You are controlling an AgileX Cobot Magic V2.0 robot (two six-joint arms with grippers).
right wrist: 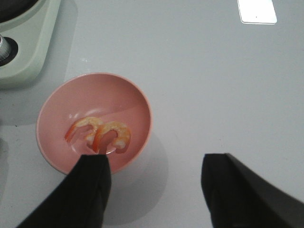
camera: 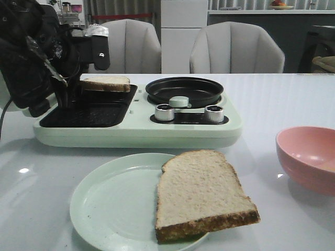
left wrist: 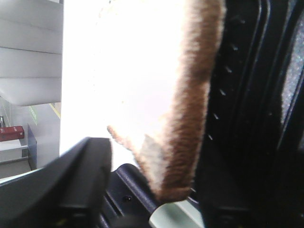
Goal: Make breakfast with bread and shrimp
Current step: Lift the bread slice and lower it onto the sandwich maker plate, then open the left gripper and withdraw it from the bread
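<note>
Mint-green plastic breakfast cooker point(camera: 136, 133) is waiting on the table, its black griddle tray point(camera: 84, 116) taking one crusted white bread slice point(camera: 106, 83), let go by the black left gripper point(camera: 70, 86) reaching low over it. Another slice point(camera: 201, 193) is lying on the pale green plate point(camera: 104, 204). Two curled orange shrimp point(right wrist: 99, 134) are sitting untouched in the pink bowl point(right wrist: 133, 102), the right gripper point(right wrist: 154, 190) hovering agape beside it.

Left arm reaching in from the far left of the scene, left gripper point(camera: 78, 91) angled down, fingers opening around a slice, right gripper point(right wrist: 154, 190) hanging over the table at right, black fingers point(right wrist: 92, 183) spread wide, holding nothing
</note>
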